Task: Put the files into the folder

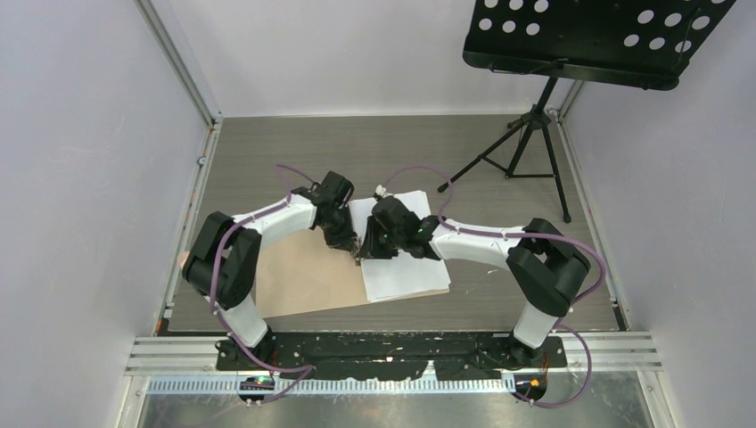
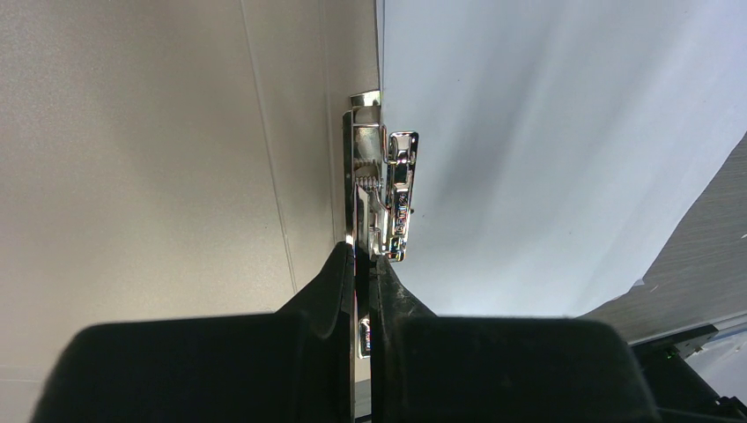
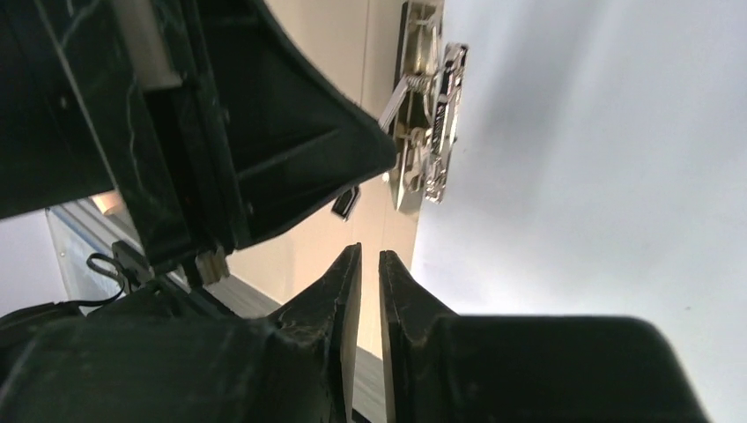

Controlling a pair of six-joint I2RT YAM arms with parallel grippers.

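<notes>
The left gripper (image 2: 364,256) is pinched shut on the metal clip (image 2: 392,194) along the folder's (image 1: 303,281) crease. The right gripper (image 3: 370,251), a slit apart and empty, sits just beside it. The files (image 1: 406,276) lie right of the clip, nearer the right arm.

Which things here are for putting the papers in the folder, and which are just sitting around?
For the job:
- white files
- brown folder
- metal clip in the folder
- left gripper, pinching that clip
- right gripper, close beside it

Just lying about:
- black music stand at the back right
</notes>
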